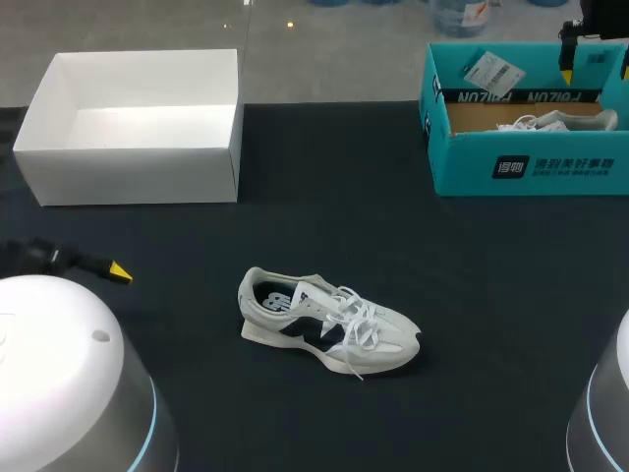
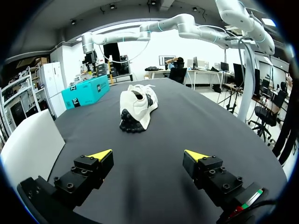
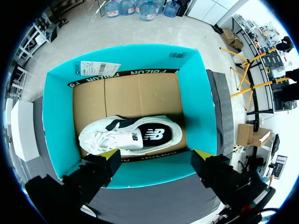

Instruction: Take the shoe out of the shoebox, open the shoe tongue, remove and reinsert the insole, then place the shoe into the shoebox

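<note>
The shoe (image 3: 126, 135) lies in the teal shoebox (image 3: 56, 116) at the far right corner of the table (image 1: 197, 295). It sits on the cardboard floor, tucked against the box's long wall nearest the robot, with its long axis along that wall. The right gripper (image 3: 155, 156) hangs directly above it, fingers spread wide and holding nothing. The line between its two yellow tips runs the same way as the shoe's length, not across its width. I'd judge the wrist has to turn, or go for the heel collar, before a straight drop gives a grip. The right arm is plainly the nearer one.

A second shoe (image 1: 329, 324) sits out on the dark cloth near the middle of the table. The left gripper (image 2: 148, 155) is low at the left side, pointed at its heel but well apart from it, also wide open and empty. An open white box (image 1: 128, 177) stands at the far left.
</note>
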